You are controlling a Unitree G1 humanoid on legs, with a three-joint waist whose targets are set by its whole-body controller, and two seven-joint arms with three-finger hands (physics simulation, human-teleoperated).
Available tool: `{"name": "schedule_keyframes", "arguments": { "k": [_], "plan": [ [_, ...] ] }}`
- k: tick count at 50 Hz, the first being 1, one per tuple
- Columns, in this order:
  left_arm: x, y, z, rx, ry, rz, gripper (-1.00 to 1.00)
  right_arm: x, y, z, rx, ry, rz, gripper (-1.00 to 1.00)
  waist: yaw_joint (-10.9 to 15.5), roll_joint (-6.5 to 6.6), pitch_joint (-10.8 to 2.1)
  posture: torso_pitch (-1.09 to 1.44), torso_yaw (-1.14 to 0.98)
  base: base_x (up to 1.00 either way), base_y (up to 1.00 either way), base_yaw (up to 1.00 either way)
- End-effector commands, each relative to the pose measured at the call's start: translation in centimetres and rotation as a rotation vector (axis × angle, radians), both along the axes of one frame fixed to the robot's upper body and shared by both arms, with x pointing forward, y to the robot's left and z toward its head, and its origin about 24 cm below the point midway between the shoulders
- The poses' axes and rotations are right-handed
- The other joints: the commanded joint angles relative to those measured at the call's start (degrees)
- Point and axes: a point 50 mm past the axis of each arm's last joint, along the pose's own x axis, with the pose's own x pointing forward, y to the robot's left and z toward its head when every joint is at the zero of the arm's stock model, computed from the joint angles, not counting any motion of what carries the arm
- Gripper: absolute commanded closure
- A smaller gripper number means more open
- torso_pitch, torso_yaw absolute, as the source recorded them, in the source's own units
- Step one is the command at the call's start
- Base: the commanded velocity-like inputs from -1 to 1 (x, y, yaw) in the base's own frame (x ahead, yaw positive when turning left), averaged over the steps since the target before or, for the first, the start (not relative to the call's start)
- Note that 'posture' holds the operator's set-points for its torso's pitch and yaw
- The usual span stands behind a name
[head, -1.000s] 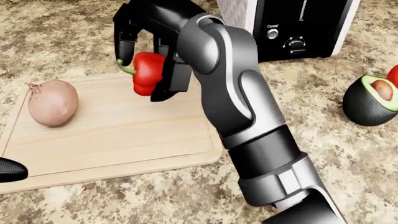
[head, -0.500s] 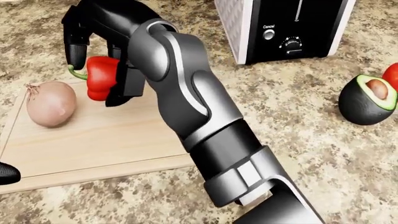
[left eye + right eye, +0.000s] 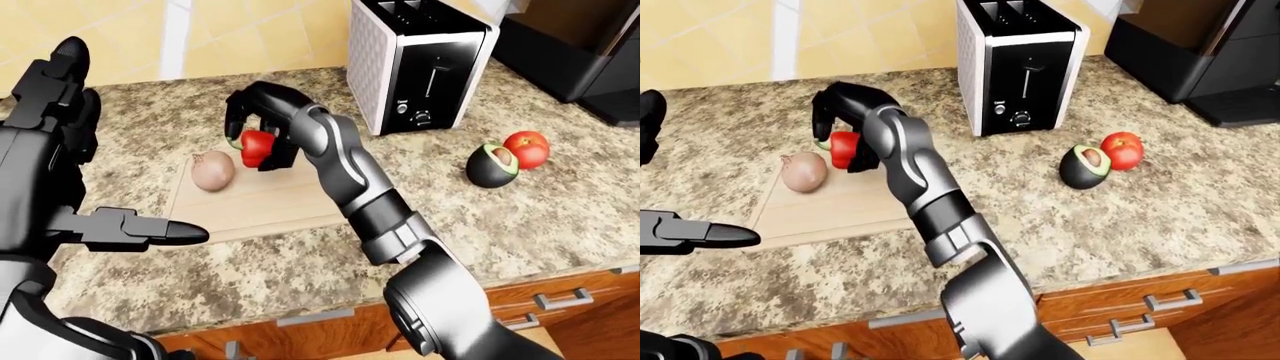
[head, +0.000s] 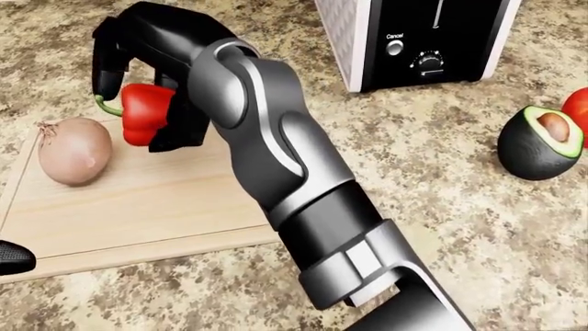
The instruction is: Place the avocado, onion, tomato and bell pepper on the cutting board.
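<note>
My right hand (image 4: 143, 103) is shut on the red bell pepper (image 4: 145, 114), held just above the top edge of the wooden cutting board (image 4: 138, 207). The onion (image 4: 74, 150) lies on the board's left part, close to the pepper. A halved avocado (image 4: 540, 143) rests on the counter at the right, and the tomato (image 3: 527, 148) sits right beside it. My left hand (image 3: 150, 229) hovers low at the left of the left-eye view, fingers extended and holding nothing.
A black and white toaster (image 3: 420, 64) stands on the granite counter (image 3: 560, 217) above the board's right side. A dark appliance (image 3: 1210, 52) occupies the top right corner. Wooden drawers (image 3: 1140, 307) run under the counter edge.
My right hand carried the bell pepper leftward over the board toward the onion, then nearly stopped in the last half second. The onion, avocado and tomato stayed put.
</note>
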Motion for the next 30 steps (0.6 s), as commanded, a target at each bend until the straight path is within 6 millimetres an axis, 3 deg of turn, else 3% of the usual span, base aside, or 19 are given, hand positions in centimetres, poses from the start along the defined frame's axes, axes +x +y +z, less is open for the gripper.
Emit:
{"name": "schedule_keyframes", "arguments": {
  "k": [1,25,30],
  "plan": [
    [-0.32,-0.08,0.63,0.027,-0.043,0.012,-1.0,-0.58,0.25,2.56,0.038,-0.097,0.021,0.11,0.0,0.55,-1.59,0.0,0.0,0.0,0.0,0.0],
    [-0.27,-0.12,0.98,0.037,-0.049,0.013,-1.0,-1.26,0.17,2.26,0.072,-0.032,0.051,-0.06,-0.1,0.64,-1.6,0.0,0.0,0.0,0.0,0.0],
    [-0.25,-0.12,0.92,0.035,-0.049,0.014,-1.0,-1.42,0.12,2.27,0.071,-0.029,0.05,-0.17,0.0,0.63,-1.64,0.0,0.0,0.0,0.0,0.0]
  ]
}}
